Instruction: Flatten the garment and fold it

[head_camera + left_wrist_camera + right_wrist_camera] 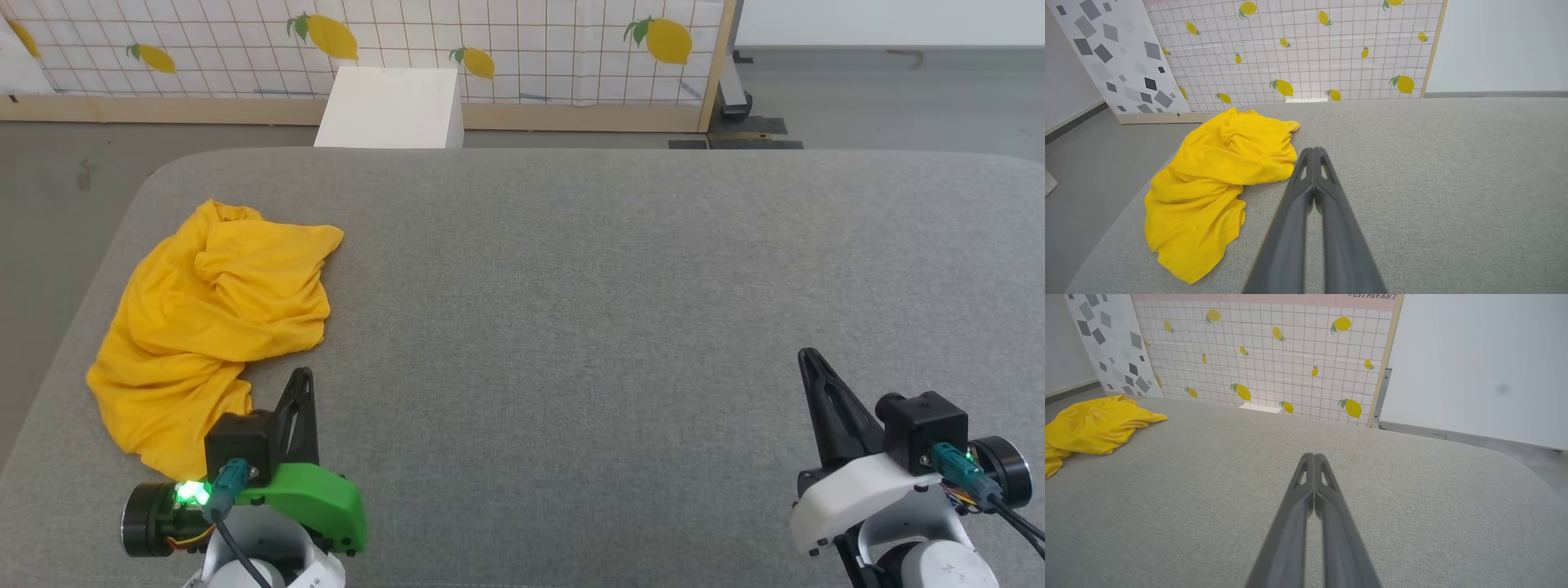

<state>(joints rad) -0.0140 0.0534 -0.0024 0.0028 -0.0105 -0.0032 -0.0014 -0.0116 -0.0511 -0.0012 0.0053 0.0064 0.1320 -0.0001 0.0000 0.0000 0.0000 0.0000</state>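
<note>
While the garment (pixel 214 327) lies in a crumpled heap near the left edge of the grey fabric worktop (pixel 571 286), nothing is flattened or folded yet; the whole job remains. The left gripper (pixel 304 374), just beside it, and the right gripper (pixel 807 354), well apart, are pinched closed, empty.

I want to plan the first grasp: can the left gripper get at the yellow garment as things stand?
Probably yes. The left gripper, shut, is right beside the crumpled garment on the grey surface; nothing lies between them.
</note>
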